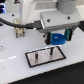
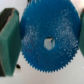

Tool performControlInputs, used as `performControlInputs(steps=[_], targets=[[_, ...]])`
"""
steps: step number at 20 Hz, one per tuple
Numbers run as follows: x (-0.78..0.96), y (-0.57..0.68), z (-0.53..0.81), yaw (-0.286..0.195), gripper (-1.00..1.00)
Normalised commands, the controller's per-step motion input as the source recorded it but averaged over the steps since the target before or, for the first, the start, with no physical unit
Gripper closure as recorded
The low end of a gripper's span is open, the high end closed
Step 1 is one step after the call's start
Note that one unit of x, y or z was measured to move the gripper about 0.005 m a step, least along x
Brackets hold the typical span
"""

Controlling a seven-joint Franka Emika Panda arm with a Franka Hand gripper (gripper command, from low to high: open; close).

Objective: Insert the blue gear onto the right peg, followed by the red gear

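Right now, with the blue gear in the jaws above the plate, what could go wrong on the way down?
1. The blue gear hangs above the far end of the peg plate; whether its centre hole lines up with a peg cannot be told, so it may land on the peg tip.
2. The teal fingers pinch only its toothed rim, so contact might tilt it or make it slip.

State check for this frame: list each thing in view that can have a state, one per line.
blue gear: held between the fingers, lifted off the table, not yet on a peg.
gripper: shut on the blue gear, above the base plate.
base plate: flat on the table, its pegs bare.
red gear: not in view.
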Motion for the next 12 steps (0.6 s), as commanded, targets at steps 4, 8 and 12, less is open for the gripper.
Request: performControlInputs(steps=[4,8,12], targets=[[0.43,-0.03,-0.04,0.0,1.0],[0.22,-0.08,-0.09,0.0,1.0],[0.12,-0.13,-0.09,0.0,1.0]])
